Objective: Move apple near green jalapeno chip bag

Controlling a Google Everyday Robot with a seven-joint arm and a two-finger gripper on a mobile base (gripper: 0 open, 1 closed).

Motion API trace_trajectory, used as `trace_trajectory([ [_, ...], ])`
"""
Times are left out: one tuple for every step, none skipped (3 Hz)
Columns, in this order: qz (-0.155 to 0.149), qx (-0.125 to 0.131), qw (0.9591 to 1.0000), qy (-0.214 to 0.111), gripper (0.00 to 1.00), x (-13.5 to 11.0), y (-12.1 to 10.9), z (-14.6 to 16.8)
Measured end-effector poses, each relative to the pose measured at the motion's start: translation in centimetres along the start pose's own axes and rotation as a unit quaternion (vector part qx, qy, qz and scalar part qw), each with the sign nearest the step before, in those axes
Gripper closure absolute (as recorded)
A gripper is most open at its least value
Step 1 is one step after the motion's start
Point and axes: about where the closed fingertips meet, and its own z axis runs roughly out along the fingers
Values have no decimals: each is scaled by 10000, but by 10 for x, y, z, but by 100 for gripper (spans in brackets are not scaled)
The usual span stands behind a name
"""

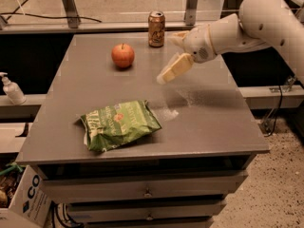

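Observation:
The red-orange apple point(123, 55) sits on the grey table point(213, 118) at the back, left of centre. The green jalapeno chip bag point(119, 125) lies crinkled near the table's front left, well apart from the apple. My gripper point(167, 57) hangs above the table to the right of the apple, on a white arm reaching in from the upper right. Its cream fingers point(174, 69) are spread open and hold nothing. It does not touch the apple.
A brown-gold drink can point(156, 29) stands at the back edge, right of the apple and just behind the gripper. A soap bottle point(12, 89) stands on a ledge at the left. A cardboard box point(23, 198) sits on the floor at lower left. Drawers are below the tabletop.

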Motion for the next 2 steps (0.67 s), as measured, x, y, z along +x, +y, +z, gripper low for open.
trace_trajectory([
  [30, -15, 9995, -305, 0, -10, -22, 38],
  [127, -33, 9983, -576, 0, -17, -39, 68],
])
